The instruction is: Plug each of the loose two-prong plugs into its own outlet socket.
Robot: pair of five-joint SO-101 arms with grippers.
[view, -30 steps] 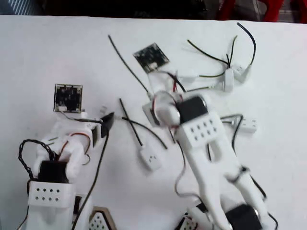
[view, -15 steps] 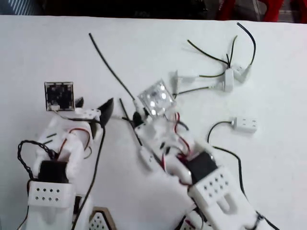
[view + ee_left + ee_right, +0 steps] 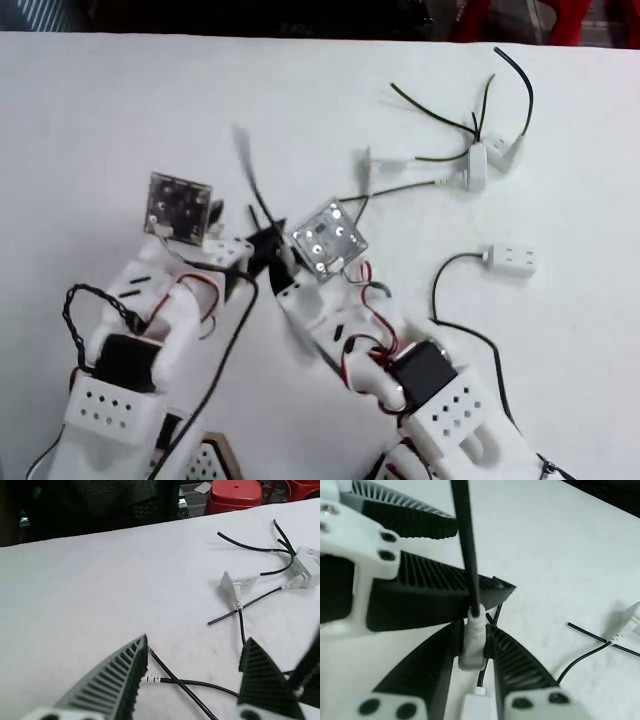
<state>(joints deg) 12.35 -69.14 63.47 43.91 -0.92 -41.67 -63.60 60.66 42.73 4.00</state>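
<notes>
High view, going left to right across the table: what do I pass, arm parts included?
left arm's wrist camera → right arm's wrist camera → white socket with a plug in it → socket among cables → lone socket

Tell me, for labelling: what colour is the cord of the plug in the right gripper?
Black cord, right wrist view.

Plug [image 3: 471,645] cable [image 3: 243,160] blurred, socket [image 3: 477,707] cut off

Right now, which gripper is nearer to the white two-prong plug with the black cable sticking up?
Right. The right gripper is shut on the white plug; the left gripper is open, close beside it.
</notes>
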